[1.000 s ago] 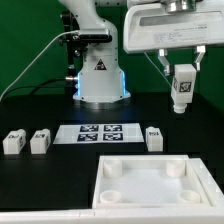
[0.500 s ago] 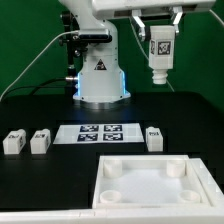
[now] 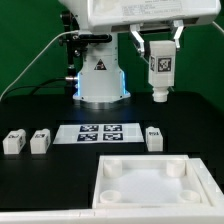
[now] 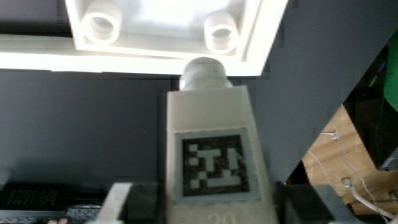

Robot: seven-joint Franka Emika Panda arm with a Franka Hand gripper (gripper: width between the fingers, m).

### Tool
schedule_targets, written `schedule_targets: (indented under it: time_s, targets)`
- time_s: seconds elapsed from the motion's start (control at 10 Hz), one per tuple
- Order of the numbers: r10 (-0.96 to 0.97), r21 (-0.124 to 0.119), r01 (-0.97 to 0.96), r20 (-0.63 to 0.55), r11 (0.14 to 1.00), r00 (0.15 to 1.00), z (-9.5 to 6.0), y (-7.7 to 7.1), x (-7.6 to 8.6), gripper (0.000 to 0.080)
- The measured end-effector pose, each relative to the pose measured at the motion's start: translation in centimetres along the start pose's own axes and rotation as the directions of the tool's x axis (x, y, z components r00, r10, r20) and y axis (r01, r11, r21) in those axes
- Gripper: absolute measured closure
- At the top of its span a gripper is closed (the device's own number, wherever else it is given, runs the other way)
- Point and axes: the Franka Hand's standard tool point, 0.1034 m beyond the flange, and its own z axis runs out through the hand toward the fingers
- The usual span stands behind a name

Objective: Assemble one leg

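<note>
The gripper [image 3: 159,44] has come down a little since half a second ago, and the leg [image 3: 160,68] with it, after swinging towards the exterior view's left from where it hung a second ago. Nearest the camera lies the white tray [image 3: 150,161], its round corner sockets facing up. Just beyond it, on the black table [image 3: 40,110], lies the marker board [image 3: 105,133]. A spare leg [image 3: 13,142] and a second spare leg [image 3: 39,141] lie on their sides off its end on the exterior view's left, and a third spare leg [image 3: 154,138] lies on its side just beside its other end. Nearer the camera than the marker board, well above the table, the claw's two fingers are clamped on the upper end of the leg (tag towards the camera, round peg end down), which hangs upright in the air. Behind stands the robot base [image 3: 100,80]. The wrist view looks along the leg [image 4: 217,150], with the tray [image 4: 164,15] beyond its peg tip.
</note>
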Motion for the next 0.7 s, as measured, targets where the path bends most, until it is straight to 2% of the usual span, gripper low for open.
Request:
schedule_targets:
  time_s: [0.2,0.3,0.4,0.5,0.7]
  targets:
    - [-0.004,0.0,0.004,0.003,1.0,1.0,0.1,0.0,-0.1,0.0505]
    - [-0.017,0.002,0.017,-0.004,1.0,1.0,1.0,-0.1,-0.4,0.0505]
    - [-0.016,0.006,0.017,-0.002,1.0,1.0,3.3,-0.1,-0.9,0.0505]
    - [-0.015,0.011,0.015,0.006,1.0,1.0,5.0,-0.3,-0.7,0.0505]
    - [-0.012,0.02,0.012,0.013,1.0,1.0,7.3,-0.8,0.1,0.0505]
